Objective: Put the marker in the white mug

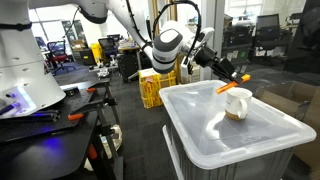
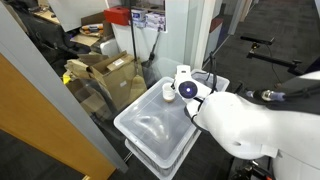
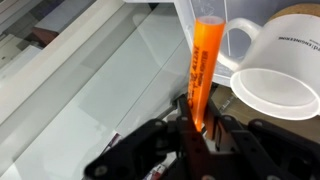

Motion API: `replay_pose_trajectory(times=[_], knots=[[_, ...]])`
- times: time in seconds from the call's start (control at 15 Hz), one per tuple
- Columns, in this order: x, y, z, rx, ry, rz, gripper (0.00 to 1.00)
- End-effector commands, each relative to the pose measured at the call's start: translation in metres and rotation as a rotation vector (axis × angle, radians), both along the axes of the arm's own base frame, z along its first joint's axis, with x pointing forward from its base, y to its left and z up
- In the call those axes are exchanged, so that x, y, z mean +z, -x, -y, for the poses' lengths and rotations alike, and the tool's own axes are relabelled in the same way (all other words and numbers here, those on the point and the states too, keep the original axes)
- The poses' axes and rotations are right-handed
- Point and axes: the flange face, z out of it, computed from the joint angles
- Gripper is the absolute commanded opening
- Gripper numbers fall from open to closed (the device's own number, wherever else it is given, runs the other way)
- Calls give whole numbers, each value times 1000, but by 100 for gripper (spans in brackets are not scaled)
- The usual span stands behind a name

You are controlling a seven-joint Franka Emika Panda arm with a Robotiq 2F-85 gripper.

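My gripper [image 3: 198, 122] is shut on the orange marker [image 3: 202, 70], which sticks out from the jaws, paler at its far end. In an exterior view the gripper [image 1: 222, 72] holds the marker [image 1: 234, 84] tilted just above the white mug [image 1: 238, 103]. The mug stands upright on the lid of the translucent grey bin [image 1: 200, 125]. In the wrist view the mug [image 3: 275, 70] lies just right of the marker, open mouth toward the camera, handle beside the marker. The mug [image 2: 169, 90] also shows in an exterior view; the arm hides the marker there.
The bin [image 2: 150, 130] is a big lidded container. A yellow crate [image 1: 152, 88] stands behind it. A dark table with a white machine [image 1: 25, 70] and tools is nearby. Cardboard boxes [image 2: 105, 72] and a glass partition [image 2: 50, 90] flank the bin.
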Motion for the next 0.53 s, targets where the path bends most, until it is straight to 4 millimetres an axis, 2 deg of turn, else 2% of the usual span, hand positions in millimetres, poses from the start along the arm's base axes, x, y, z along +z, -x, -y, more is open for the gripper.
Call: replay_pose_trajectory(times=[0.0,0.07,0.13,0.2,0.47], knots=[[-1,-9,-5,-5,79,78,5],[-2,-10,-7,-7,86,89,5],[8,-7,-4,-5,95,103,5],[28,2,0,-11,100,115,5],[56,-3,4,-19,125,178,5]])
